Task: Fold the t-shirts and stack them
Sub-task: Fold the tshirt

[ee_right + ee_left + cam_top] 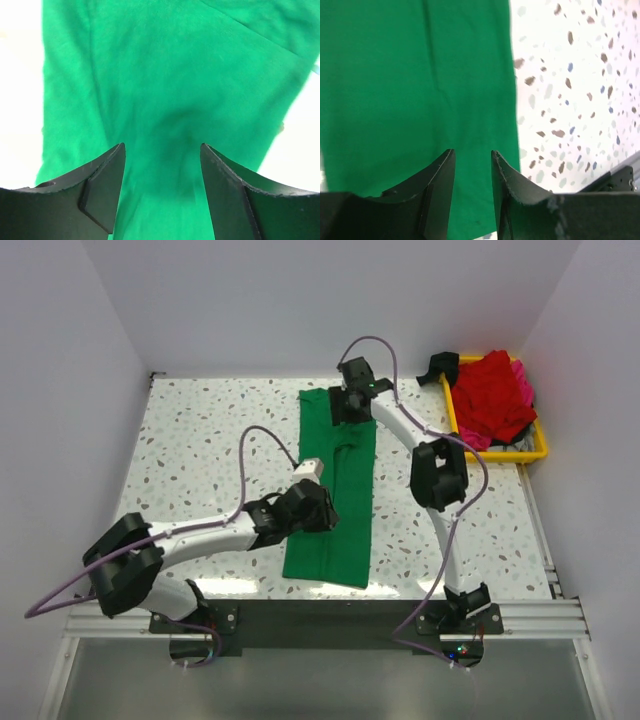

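1. Hovering over the near half of the green t-shirt (335, 530), the left gripper (318, 504) sits over the middle of the cloth's width. In the left wrist view its jaws stand a little apart with nothing between them: released, with only flat green cloth under the fingertips.
2. The green t-shirt lies flat on the speckled table (200, 440), mid-table between the two arms. It is already narrowed to a long strip whose long axis runs from the near edge straight to the far edge.
3. The right gripper (350, 400) sits over the strip's far end. In the right wrist view its jaws are spread wide above smooth cloth and grip nothing.
4. Judgement: the next fold is likely crosswise, one end brought over the other along that long axis. The left arm is nearer the near hem, which lies just nearward of its pincer. The right arm is already at the far end. Each pincer would need to drop and pinch an edge first.
5. Far right: a yellow tray (540, 453) holds a crumpled red t-shirt (492, 390) and a pink t-shirt (524, 382), both unfolded and well apart from either pincer.
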Tool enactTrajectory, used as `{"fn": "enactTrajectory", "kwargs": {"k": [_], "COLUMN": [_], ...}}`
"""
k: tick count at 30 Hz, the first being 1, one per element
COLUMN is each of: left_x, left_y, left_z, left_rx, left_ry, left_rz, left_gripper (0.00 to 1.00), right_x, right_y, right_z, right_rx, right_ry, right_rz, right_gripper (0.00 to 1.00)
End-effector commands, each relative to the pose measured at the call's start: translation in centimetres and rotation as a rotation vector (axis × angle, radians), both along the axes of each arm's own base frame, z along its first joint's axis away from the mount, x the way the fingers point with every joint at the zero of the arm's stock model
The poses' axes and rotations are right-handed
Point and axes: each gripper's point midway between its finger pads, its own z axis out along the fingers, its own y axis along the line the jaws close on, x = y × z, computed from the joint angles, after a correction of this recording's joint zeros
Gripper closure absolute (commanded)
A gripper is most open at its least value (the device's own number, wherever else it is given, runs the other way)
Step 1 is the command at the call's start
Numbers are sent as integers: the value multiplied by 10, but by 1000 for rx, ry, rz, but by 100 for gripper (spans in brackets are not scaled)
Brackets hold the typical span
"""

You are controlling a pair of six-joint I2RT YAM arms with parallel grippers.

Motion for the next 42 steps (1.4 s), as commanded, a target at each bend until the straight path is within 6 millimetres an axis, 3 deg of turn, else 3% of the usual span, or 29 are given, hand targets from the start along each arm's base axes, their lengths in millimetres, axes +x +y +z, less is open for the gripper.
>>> {"fn": "enactTrajectory", "kwargs": {"k": [1, 2, 3, 5, 6, 8, 9, 10, 11, 12, 13, 14, 16, 17, 19, 23, 27, 32, 42], "left_x": [7, 2, 4, -5, -8, -18, -21, -23, -31, -33, -39, -43, -51, -54, -63, -77, -87, -97, -115], "left_y": [48, 63, 73, 88, 90, 97, 98, 99, 104, 105, 108, 111, 114, 116, 118, 122, 125, 130, 136], "left_z": [0, -14, -12, -26, -25, -34, -33, -34, -41, -40, -44, -46, -48, -50, -56, -69, -79, -86, -93], "left_rx": [64, 93, 81, 103, 99, 109, 102, 98, 107, 97, 100, 103, 93, 92, 92, 97, 109, 123, 124], "left_ry": [-28, -4, -4, 27, 24, 53, 54, 61, 87, 89, 110, 122, 137, 146, 172, 223, 254, 288, 363], "left_rz": [64, 69, 91, 89, 86, 75, 72, 70, 65, 64, 63, 62, 48, 44, 25, -6, -29, -50, -61], "left_gripper": [60, 60, 60, 60, 60, 60, 60, 59, 59, 58, 57, 57, 55, 54, 53, 53, 52, 53, 65], "right_x": [-13, -18, -34, -48, -68, -87, -112, -126, -137, -161, -180, -203, -233, -254, -281, -337, -368, -406, -441], "right_y": [-10, -9, -13, -10, -17, -15, -19, -14, -12, -16, -9, -15, -7, -13, -10, -31, -47, -44, -37], "right_z": [108, 112, 115, 113, 103, 96, 67, 77, 74, 50, 61, 40, 48, 33, 29, 21, 17, -1, -29], "right_rx": [77, 102, 120, 184, 183, 249, 245, 289, 298, 265, 277, 246, 285, 275, 307, 314, 313, 322, 342], "right_ry": [-143, -148, -131, -121, -89, -57, 22, 17, 22, 76, 57, 101, 101, 142, 186, 238, 283, 379, 475], "right_rz": [-31, -33, -31, -45, -58, -79, -83, -75, -66, -68, -39, -41, -12, -15, -3, 14, 20, 59, 84], "right_gripper": [35, 35, 36, 37, 39, 46, 48, 49, 51, 51, 51, 51, 51, 51, 51, 51, 51, 50, 50]}}
